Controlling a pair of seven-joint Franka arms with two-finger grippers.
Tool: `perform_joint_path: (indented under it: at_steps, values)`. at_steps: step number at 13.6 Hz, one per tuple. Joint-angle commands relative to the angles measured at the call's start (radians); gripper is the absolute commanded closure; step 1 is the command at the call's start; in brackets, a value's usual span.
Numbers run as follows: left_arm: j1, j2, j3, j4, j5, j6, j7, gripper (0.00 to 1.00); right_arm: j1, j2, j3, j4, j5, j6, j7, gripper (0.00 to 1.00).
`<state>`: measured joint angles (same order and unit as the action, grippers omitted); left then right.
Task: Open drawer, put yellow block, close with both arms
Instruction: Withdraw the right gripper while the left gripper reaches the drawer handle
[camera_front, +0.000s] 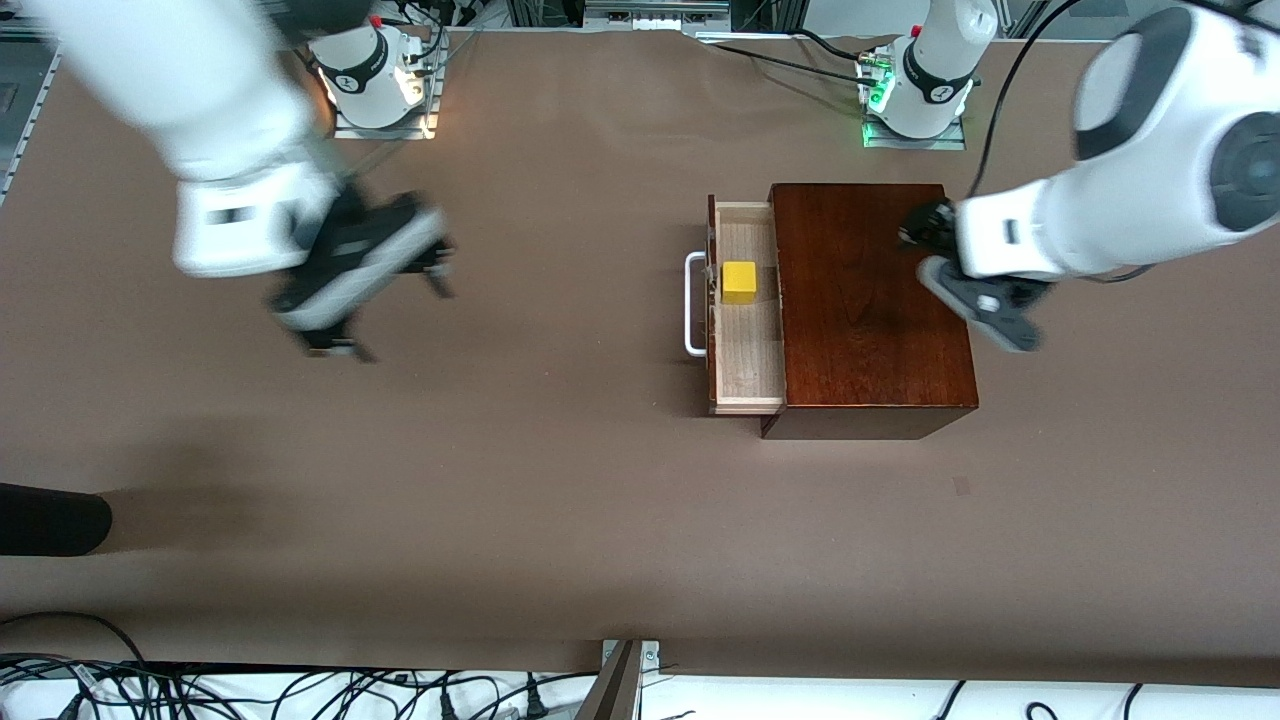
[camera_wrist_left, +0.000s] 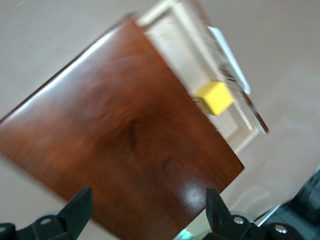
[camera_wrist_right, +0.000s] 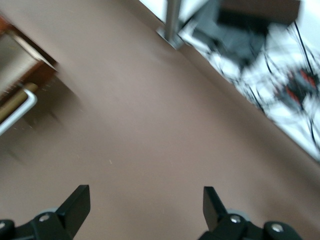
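Observation:
The drawer (camera_front: 745, 340) is pulled out of the mahogany box (camera_front: 870, 300), its white handle (camera_front: 693, 305) pointing toward the right arm's end of the table. The yellow block (camera_front: 740, 282) lies in the pale tray and also shows in the left wrist view (camera_wrist_left: 215, 97). My left gripper (camera_front: 925, 250) hovers open over the box top at the left arm's end, with nothing between its fingers (camera_wrist_left: 147, 200). My right gripper (camera_front: 400, 310) is open and empty over bare table, well away from the handle (camera_wrist_right: 17, 112), and it looks blurred by motion (camera_wrist_right: 145, 197).
The brown table (camera_front: 560, 500) spreads all round the box. A dark object (camera_front: 50, 520) lies at the table's edge near the front camera, at the right arm's end. Cables (camera_front: 300, 695) and a metal post (camera_front: 620, 680) run along that near edge.

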<state>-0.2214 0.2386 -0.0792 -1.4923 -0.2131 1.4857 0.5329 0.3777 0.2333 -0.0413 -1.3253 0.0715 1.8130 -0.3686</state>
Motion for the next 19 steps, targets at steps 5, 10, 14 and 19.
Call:
perform_joint_path:
  at_steps: [5,10,14,19]
  values:
    - [-0.306,0.169,-0.039,0.043,-0.003,0.276,0.381,0.0,-0.089,-0.243,-0.129,-0.359,0.018,-0.041,0.121,0.0]
    - [-0.424,0.347,-0.037,0.044,0.214,0.444,0.394,0.0,-0.094,-0.215,-0.143,-0.345,-0.028,-0.049,0.195,0.0]
    - [-0.429,0.375,-0.031,0.029,0.299,0.397,0.355,0.0,-0.094,-0.21,-0.143,-0.327,-0.067,-0.106,0.201,0.0]
    - [-0.409,0.366,-0.013,0.032,0.414,0.206,0.352,0.0,-0.091,-0.209,-0.14,-0.313,-0.07,-0.116,0.195,0.0]
